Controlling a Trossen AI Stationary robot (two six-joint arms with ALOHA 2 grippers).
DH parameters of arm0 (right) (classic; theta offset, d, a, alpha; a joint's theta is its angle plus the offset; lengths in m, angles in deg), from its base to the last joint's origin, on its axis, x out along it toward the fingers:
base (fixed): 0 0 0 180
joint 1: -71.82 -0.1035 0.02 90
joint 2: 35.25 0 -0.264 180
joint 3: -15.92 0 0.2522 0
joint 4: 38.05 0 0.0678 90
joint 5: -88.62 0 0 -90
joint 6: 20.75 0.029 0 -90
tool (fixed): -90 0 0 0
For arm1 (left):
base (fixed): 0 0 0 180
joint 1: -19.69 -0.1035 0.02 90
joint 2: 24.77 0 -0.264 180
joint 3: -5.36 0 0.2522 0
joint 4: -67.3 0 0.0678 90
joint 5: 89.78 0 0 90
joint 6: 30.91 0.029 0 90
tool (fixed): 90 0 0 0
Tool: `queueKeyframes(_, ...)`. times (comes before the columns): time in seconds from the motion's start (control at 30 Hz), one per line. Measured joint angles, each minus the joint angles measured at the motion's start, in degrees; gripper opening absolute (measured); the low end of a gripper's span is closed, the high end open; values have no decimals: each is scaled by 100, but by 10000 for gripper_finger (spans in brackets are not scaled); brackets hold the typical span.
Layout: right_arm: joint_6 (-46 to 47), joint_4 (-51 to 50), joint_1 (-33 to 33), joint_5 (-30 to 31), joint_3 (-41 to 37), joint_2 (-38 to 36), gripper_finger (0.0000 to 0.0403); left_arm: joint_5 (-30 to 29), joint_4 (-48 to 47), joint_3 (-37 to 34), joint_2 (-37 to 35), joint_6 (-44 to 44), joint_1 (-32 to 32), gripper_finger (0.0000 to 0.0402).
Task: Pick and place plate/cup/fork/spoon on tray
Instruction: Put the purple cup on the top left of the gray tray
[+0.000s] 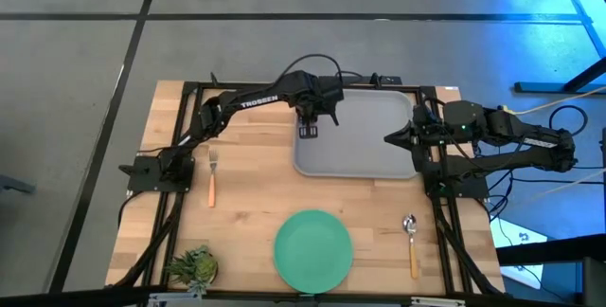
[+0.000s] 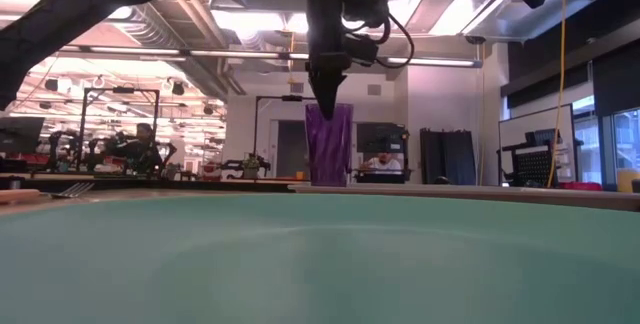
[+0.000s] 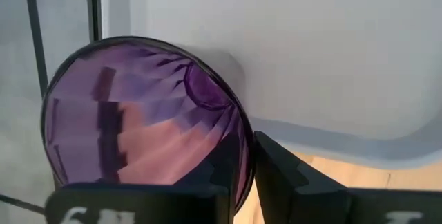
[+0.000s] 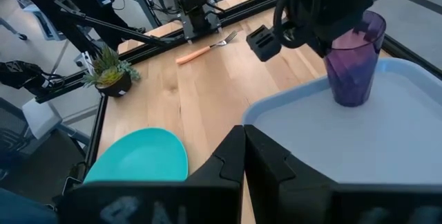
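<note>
The purple cup (image 4: pixel 353 65) stands upright in the grey tray (image 1: pixel 365 146), near its far left corner. My left gripper (image 3: pixel 247 151) is over the cup and shut on it, and the arm hides the cup in the high view. The mint-green plate (image 1: pixel 313 250) lies flat on the table near the front edge. To the tray's left lies the fork (image 1: pixel 213 176), and the spoon (image 1: pixel 411 241) lies at the front right. My right gripper (image 4: pixel 243 155) hangs shut at the tray's right edge, holding nothing. My left gripper pinches the cup's wall at the rim (image 3: pixel 243 137), one finger inside the cup and one outside. The fingers come from above, pointing steeply down. The cup is upright, and its base (image 4: pixel 351 99) seems to rest on the tray's floor.
A small potted plant (image 1: pixel 194 267) sits at the table's front left corner. Black frame rails run along the table's left, right and far sides. Bare wood lies between the tray and the plate.
</note>
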Motion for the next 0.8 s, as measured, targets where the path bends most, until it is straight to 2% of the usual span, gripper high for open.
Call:
queueKeyframes(0.17, 0, 0, 0, -1, 0, -1, 13, -7, -13, 0, -2, 3, 79, 40)
queueKeyframes(0.53, -2, 0, 0, -1, 0, -1, 13, -815, -15, 0, -13, 239, 221, 41)
queueKeyframes(0.8, -2, 0, -1, 0, 0, -1, 13, -812, -52, 190, -107, 255, 264, 41)
